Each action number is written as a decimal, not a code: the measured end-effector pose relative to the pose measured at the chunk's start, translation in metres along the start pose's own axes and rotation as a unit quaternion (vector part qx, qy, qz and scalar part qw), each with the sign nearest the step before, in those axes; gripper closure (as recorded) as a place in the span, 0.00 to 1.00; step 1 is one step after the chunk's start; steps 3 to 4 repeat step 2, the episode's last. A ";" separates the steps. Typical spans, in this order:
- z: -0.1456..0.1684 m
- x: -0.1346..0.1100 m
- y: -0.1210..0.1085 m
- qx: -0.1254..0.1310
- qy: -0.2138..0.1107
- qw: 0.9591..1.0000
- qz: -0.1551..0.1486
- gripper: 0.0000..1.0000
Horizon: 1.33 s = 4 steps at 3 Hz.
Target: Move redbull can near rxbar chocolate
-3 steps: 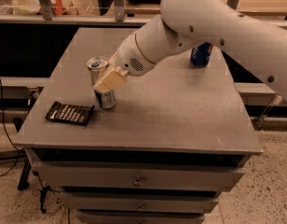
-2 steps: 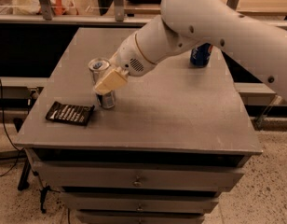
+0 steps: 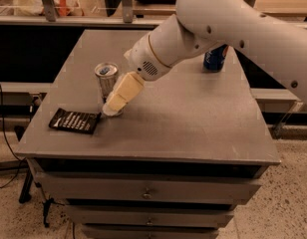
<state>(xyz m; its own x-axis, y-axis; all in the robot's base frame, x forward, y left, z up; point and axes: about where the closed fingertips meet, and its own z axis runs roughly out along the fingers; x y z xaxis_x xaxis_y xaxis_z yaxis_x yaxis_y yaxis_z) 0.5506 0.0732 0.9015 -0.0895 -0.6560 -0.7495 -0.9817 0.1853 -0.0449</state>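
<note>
The redbull can [image 3: 105, 77], slim and silver with a silver top, stands upright at the left of the grey table [image 3: 193, 123]. The rxbar chocolate [image 3: 75, 120], a flat black wrapper with white lettering, lies just to the can's front left, a few centimetres from it. My gripper [image 3: 113, 105] is at the can, with its cream part lying across the can's front right side. It hides the can's lower half and base.
A blue Pepsi can [image 3: 215, 58] stands at the back right of the table, partly behind my white arm [image 3: 228, 24]. The table has drawers below. Shelving and a counter run behind it.
The cream part of my gripper now hides the can's lower front and covers its base, which showed before. The can and the bar have stayed in place.
</note>
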 end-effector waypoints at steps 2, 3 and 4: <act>-0.041 0.034 -0.019 -0.009 0.023 1.000 -0.017 0.00; -0.041 0.034 -0.019 -0.009 0.023 1.000 -0.017 0.00; -0.041 0.034 -0.019 -0.009 0.023 1.000 -0.017 0.00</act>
